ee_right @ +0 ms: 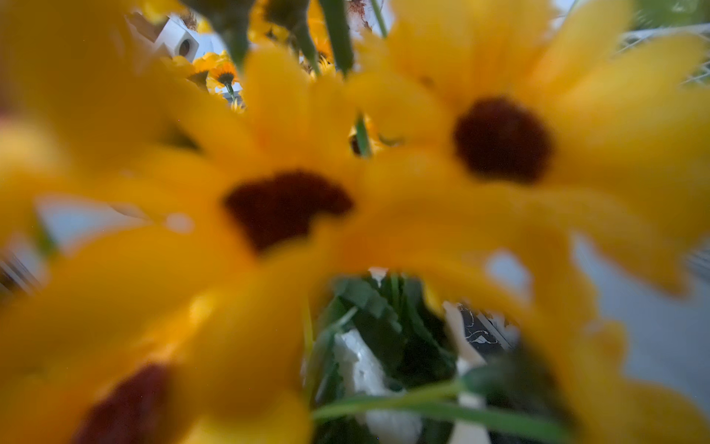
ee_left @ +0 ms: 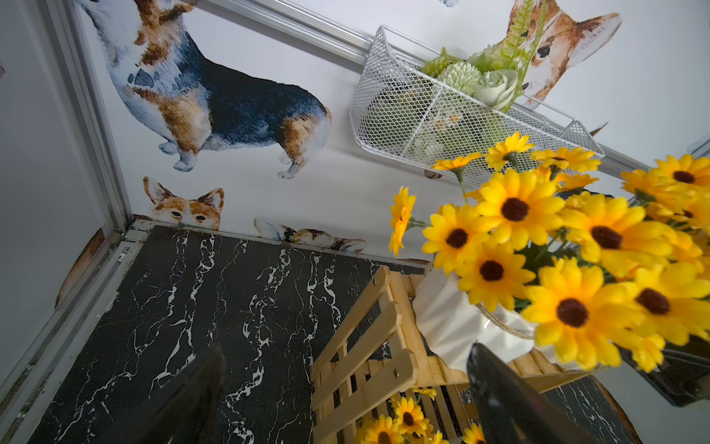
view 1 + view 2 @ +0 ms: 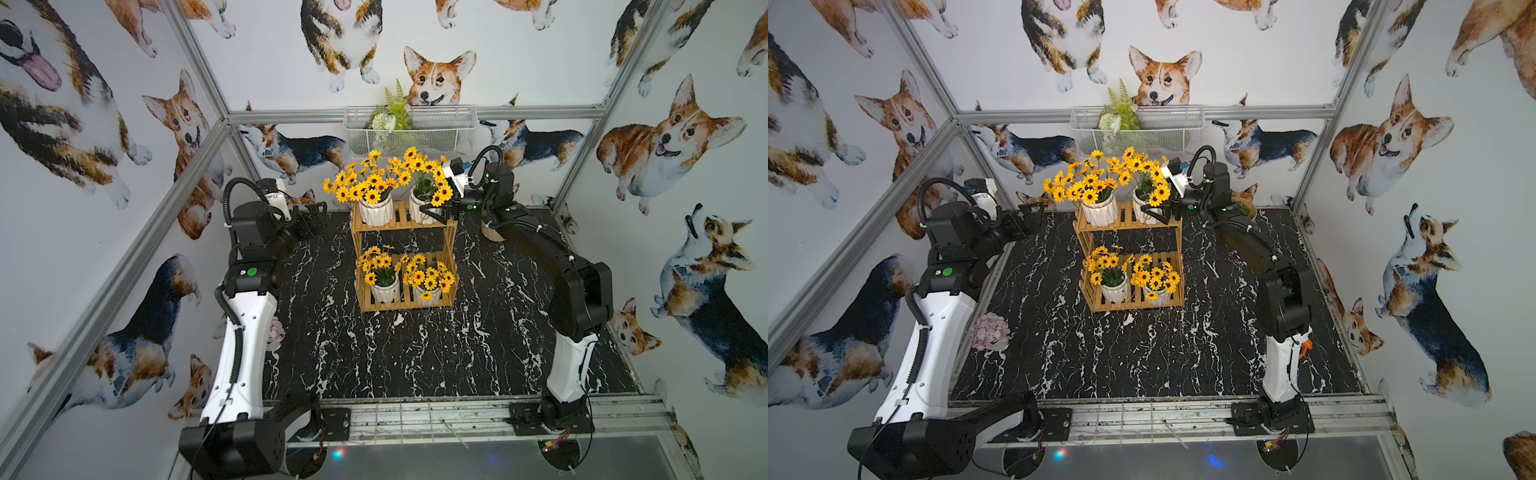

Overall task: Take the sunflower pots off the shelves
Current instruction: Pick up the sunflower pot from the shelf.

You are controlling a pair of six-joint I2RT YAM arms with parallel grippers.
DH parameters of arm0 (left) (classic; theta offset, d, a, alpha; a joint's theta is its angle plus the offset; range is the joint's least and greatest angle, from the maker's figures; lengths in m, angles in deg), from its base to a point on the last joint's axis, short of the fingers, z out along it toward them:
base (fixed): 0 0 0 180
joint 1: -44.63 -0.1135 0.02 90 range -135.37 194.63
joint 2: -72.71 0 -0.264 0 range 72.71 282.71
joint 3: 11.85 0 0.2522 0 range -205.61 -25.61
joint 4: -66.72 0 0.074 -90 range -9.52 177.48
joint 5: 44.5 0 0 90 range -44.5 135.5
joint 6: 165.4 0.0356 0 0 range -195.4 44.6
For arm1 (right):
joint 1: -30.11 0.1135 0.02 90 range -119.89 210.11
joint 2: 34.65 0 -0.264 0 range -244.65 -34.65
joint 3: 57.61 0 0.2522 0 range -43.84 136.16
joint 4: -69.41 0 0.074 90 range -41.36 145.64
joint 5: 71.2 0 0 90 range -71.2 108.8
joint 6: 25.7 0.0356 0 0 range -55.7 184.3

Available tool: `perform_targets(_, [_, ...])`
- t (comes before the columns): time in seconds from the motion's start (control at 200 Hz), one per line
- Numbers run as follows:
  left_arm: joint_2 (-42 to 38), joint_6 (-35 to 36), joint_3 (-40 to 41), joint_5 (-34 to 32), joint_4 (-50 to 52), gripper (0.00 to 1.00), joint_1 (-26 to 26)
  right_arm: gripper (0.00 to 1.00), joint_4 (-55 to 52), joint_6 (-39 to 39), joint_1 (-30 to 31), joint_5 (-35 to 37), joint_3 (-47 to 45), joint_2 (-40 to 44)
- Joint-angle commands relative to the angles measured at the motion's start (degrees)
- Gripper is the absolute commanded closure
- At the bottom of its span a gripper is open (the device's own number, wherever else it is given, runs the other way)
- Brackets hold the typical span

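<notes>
On the top shelf (image 3: 401, 221), right hand (image 3: 430, 212) spread at a sunflower pot (image 3: 417, 206).
I'm low to dodge the blooms (image 3: 439, 192); left hand (image 3: 312, 216) spread, idle.

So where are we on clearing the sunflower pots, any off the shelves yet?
Done: nothing; all four sunflower pots sit on the shelves, two on the top tier, two on the bottom. In hand: the right hand is open at the top-right pot, not closed on it; the left hand hangs open, apart from the shelves. Left: all four pots.
</notes>
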Motion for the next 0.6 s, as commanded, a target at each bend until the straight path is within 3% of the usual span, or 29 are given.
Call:
perform_targets(0.0, [-0.3,0.6,0.2,0.2,-1.3,0.0,-0.1,0.0,-1.5,-2.3,0.3,0.9,0.4,0.2])
perform_targets(0.32, [-0.7,0.8,0.5,0.0,-1.2,0.0,-0.1,0.11,-2.4,-3.2,0.6,3.2,-1.2,1.2])
perform_targets(0.596, [-1.1,1.0,0.7,-0.2,-1.2,0.0,-0.1,0.41,-1.5,-3.1,0.7,2.2,-3.4,2.4])
